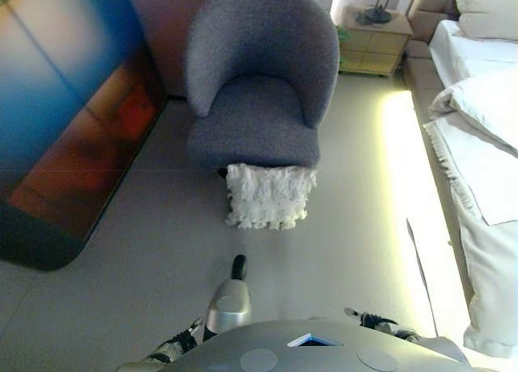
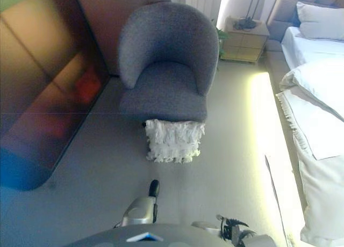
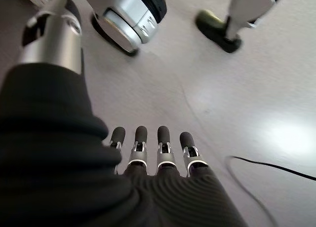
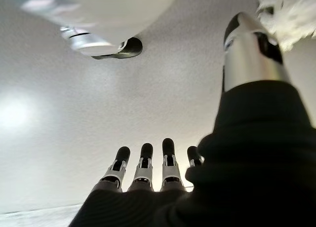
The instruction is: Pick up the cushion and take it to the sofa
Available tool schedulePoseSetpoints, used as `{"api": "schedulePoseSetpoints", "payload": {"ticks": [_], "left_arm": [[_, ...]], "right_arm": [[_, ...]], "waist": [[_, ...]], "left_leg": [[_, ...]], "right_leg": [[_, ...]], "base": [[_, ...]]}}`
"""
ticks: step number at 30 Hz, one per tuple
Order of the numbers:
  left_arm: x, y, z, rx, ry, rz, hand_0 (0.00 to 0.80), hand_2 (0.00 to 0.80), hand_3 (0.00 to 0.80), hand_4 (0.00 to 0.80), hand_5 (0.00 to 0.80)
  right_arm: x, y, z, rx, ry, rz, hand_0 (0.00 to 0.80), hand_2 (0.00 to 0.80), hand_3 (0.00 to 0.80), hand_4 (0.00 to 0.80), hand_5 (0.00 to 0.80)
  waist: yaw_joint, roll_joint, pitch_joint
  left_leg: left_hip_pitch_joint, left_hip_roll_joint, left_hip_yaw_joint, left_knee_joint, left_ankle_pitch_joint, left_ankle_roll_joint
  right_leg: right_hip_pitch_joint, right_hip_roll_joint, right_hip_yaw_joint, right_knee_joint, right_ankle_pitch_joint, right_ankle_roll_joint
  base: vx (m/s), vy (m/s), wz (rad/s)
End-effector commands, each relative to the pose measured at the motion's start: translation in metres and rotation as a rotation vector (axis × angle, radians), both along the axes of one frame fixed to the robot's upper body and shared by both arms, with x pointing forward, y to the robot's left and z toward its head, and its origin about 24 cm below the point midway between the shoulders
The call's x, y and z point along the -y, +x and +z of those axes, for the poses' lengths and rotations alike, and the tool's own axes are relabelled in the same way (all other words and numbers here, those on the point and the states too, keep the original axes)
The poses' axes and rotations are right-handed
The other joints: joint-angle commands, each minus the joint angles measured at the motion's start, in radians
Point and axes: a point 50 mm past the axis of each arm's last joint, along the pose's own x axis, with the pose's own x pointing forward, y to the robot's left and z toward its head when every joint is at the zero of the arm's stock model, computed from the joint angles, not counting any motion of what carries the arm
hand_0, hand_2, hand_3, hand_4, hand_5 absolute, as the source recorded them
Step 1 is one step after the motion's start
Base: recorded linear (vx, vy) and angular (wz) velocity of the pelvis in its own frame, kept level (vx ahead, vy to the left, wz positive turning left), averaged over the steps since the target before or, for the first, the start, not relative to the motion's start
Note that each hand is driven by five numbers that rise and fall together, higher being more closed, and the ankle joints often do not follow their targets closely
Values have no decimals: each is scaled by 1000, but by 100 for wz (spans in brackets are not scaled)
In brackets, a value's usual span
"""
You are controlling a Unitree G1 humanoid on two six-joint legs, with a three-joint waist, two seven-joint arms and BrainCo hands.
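The cushion [image 1: 269, 196], white with a shaggy fringed surface, stands on the floor [image 1: 162, 251] at the centre of the left eye view, its upper edge leaning against the front of the grey armchair [image 1: 259, 81] that fills the upper centre. The armchair seat carries nothing. A large dark panel [image 1: 73, 121] with coloured reflections occupies the left side of the frame, and a wooden nightstand [image 1: 374, 40] sits at the upper right, with a bed [image 1: 477, 129] in white linen running down the right edge. A pillow [image 2: 321, 21] lies at the head of the bed in the upper right corner of the right eye view. The left hand [image 3: 153, 158] shows in the lower centre of the left wrist view, fingers [image 3: 163, 138] extended straight in a row over bare floor, released and grasping nothing. The right hand [image 4: 148, 172] shows in the lower centre of the right wrist view, fingers likewise straight and relaxed over bare floor, holding nothing; a corner of the cushion appears at the upper right of that view, well apart from the fingertips. In the eye views both hands lie at the bottom edge, below the cushion and not touching it.
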Motion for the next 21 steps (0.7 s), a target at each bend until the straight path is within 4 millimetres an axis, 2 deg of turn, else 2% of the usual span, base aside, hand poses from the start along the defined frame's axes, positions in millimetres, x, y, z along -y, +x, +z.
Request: {"api": "schedulePoseSetpoints", "payload": {"ticks": [1, 2, 3, 4, 5, 8, 11, 12, 17, 21], "left_arm": [[-4, 6, 1, 23, -2, -27, 0, 0, 0, 0, 0], [-9, 10, 2, 33, 11, -46, 0, 0, 0, 0, 0], [-15, 14, 4, 40, 26, -81, 0, 0, 0, 0, 0], [-19, 17, 5, 44, 38, -102, 0, 0, 0, 0, 0], [-22, 22, 6, 51, 52, -122, 0, 0, 0, 0, 0], [-25, 40, 9, 90, 56, -136, 0, 0, 0, 0, 0], [-21, 55, 11, 112, 50, -134, 0, 0, 0, 0, 0], [-19, 56, 10, 109, 49, -133, 0, 0, 0, 0, 0], [-13, 49, 8, 62, 52, -111, 0, 0, 0, 0, 0], [-14, 38, 7, 25, 76, -96, 0, 0, 0, 0, 0]], "right_arm": [[5, -5, 1, 4, -35, 19, 0, 0, 0, 0, 0], [3, -1, 1, 29, -41, 34, 0, 0, 0, 0, 0], [1, 4, 1, 53, -45, 34, 0, 0, 0, 0, 0], [1, 9, 1, 72, -46, 26, 0, 0, 0, 0, 0], [1, 15, 2, 100, -54, 23, 0, 0, 0, 0, 0], [4, 27, 4, 143, -54, 16, 0, 0, 0, 0, 0], [7, 32, 5, 167, -58, -31, 0, 0, 0, 0, 0], [8, 32, 6, 170, -61, -42, 0, 0, 0, 0, 0], [16, 31, 7, 187, -70, -45, 0, 0, 0, 0, 0], [16, 22, 6, 176, -58, -35, 0, 0, 0, 0, 0]], "waist": [[14, -13, -62], [22, -23, -77], [21, -32, -84], [14, -27, -90], [-2, -27, -94], [-41, -21, -93], [-84, 6, -67], [-93, 8, -60], [-122, 1, -36], [-138, -6, -34]], "left_leg": [[-90, -6, -28, 11, -13, 34], [-83, -27, -17, 15, -36, 63], [-59, -45, -19, 1, -46, 79], [-38, -46, -20, -9, -55, 87], [-7, -55, -29, -27, -65, 97], [51, -81, -38, -63, -77, 102], [139, -86, -53, -94, -103, 103], [157, -92, -61, -97, -115, 104], [223, -125, -97, -62, -203, 101], [272, -121, -121, -18, -274, 102]], "right_leg": [[-20, -10, -72, 231, 196, 98], [-39, -18, -84, 326, 277, 133], [-86, -19, -79, 412, 333, 159], [-141, -3, -62, 439, 371, 164], [-198, 9, -49, 442, 376, 161], [-294, 17, -62, 320, 377, 153], [-400, -25, -124, 193, 375, 132], [-414, -44, -131, 140, 386, 127], [-460, -140, -139, -110, 518, 153], [-492, -182, -117, -229, 573, 176]], "base": [[502, 111, -20], [552, 87, -2], [599, 69, 6], [545, 25, 2], [482, 0, 7], [407, -18, 30], [347, -34, 25], [330, -66, 38], [341, -123, 28], [433, -246, 21]]}}
